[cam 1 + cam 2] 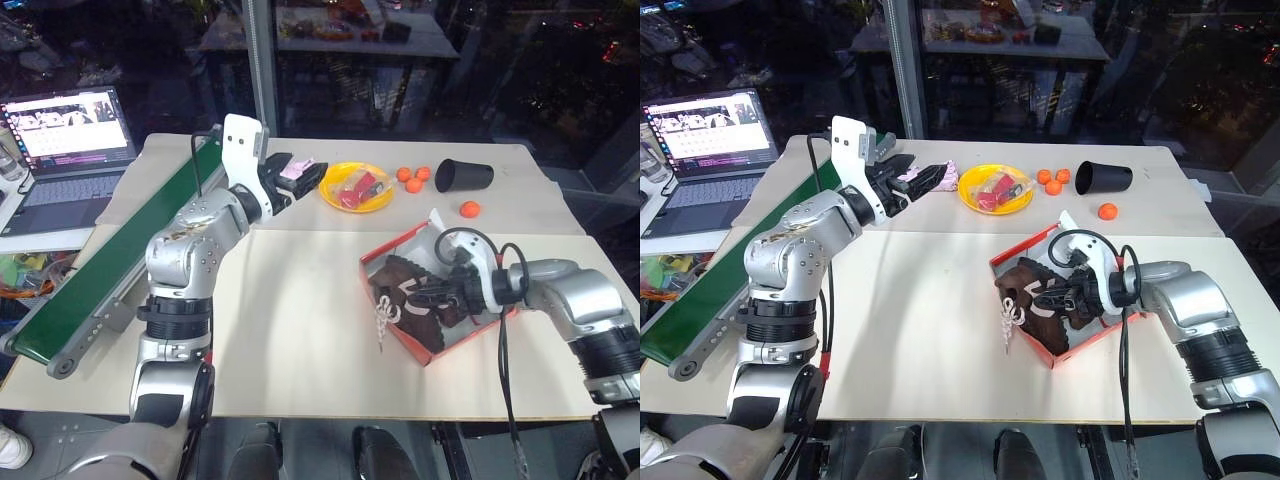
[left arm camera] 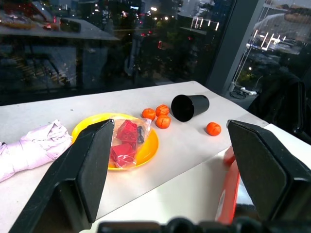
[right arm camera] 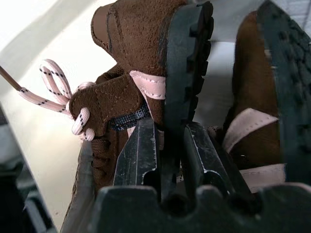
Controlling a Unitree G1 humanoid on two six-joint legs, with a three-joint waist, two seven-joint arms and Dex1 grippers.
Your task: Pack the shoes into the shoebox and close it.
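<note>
1. Centrally, on the right half of the table [image 1: 300, 330], stands the shoebox [image 1: 392, 247], red-orange outside, open, set at an angle to the table edge.
2. Both shoes [image 1: 415, 300] lie inside the shoebox, dark brown and fuzzy; in the right wrist view they rest on their sides with the black treaded soles showing.
3. Cream-white laces [image 1: 383, 318] spill over the near-left wall of the shoebox and hang onto the table.
4. Right claw [image 1: 432, 293]: lowered into the shoebox from the right, nearly closed, its two black fingers [image 3: 141, 155] pinching the rim of one shoe's sole at the heel end.
5. Left claw [image 1: 290, 185]: raised above the far left part of the table, spread wide and empty, pointing toward the far right.
6. Yellow plate [image 1: 357, 187]: far of the shoebox, holding red pieces in a clear bag.
7. Pink bundled cloth [image 1: 300, 168]: just left of the plate.
8. Black cup [image 1: 463, 176]: lying on its side, far right, with small orange balls [image 1: 412, 178] near it.
9. Green conveyor belt [image 1: 110, 265]: along the left table edge; an open laptop [image 1: 65, 150] sits left of it.
</note>
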